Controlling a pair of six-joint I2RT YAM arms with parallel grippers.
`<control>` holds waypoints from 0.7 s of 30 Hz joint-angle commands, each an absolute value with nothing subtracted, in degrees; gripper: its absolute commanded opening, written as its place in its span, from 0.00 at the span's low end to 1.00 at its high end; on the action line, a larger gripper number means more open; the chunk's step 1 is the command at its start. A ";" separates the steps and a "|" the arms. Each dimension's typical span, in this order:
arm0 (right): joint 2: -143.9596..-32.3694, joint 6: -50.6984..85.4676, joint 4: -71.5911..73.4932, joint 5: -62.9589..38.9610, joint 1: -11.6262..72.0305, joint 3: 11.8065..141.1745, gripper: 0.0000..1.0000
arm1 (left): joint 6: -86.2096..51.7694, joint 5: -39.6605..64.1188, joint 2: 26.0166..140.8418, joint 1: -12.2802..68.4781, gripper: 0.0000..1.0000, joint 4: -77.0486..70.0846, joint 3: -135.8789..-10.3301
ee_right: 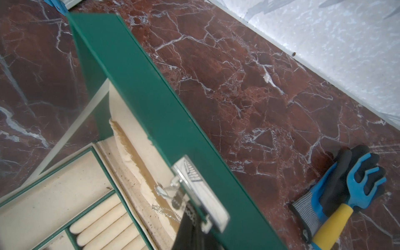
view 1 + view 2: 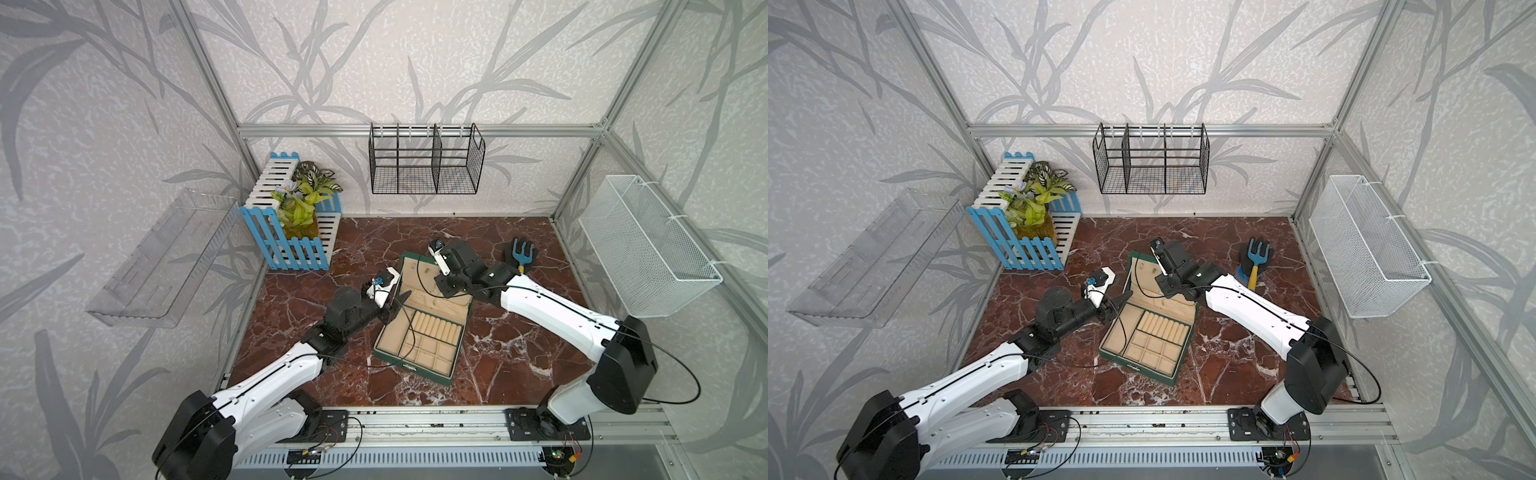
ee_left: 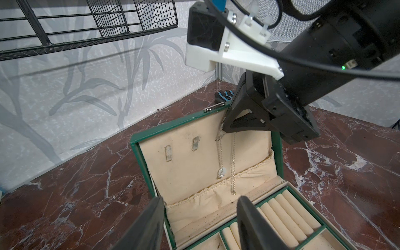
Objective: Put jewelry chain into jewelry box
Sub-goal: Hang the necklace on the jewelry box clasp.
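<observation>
White-shelled arms (image 2: 552,311), black joints (image 2: 623,365), thin black cables (image 3: 372,74).

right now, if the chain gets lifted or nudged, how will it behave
Probably floppy: the jewelry chain hangs in limp strands below the right gripper against the jewelry box lid. Likely light: it is thread-thin, so it may swing or snag on lid hooks.

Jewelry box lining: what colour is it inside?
The jewelry box lining is beige, somewhat stained; the left wrist view shows it best.
</observation>
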State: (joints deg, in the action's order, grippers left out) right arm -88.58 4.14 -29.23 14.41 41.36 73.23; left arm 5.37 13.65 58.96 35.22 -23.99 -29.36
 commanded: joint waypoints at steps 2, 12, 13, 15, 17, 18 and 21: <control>-88.77 7.16 -31.44 16.57 41.48 72.90 0.00 | 4.83 14.50 57.76 34.99 0.57 -23.65 -28.83; -88.69 10.06 -30.25 14.34 41.48 69.79 0.00 | 4.69 14.81 57.51 35.05 0.57 -23.21 -28.65; -88.68 10.17 -30.05 14.19 41.48 69.64 0.00 | 4.68 14.85 57.48 34.99 0.57 -23.14 -28.59; -88.63 10.23 -29.82 13.92 41.48 69.45 0.00 | 4.59 14.94 57.50 35.04 0.57 -23.27 -28.48; -88.81 10.41 -29.64 13.60 41.48 69.38 0.00 | 4.58 15.06 57.72 35.01 0.57 -23.38 -28.39; -88.94 10.64 -29.49 13.46 41.48 69.33 0.00 | 4.43 15.15 57.80 35.00 0.57 -23.38 -28.39; -89.19 11.37 -28.79 12.51 41.48 68.46 0.00 | 4.06 15.80 58.22 35.05 0.57 -23.47 -28.48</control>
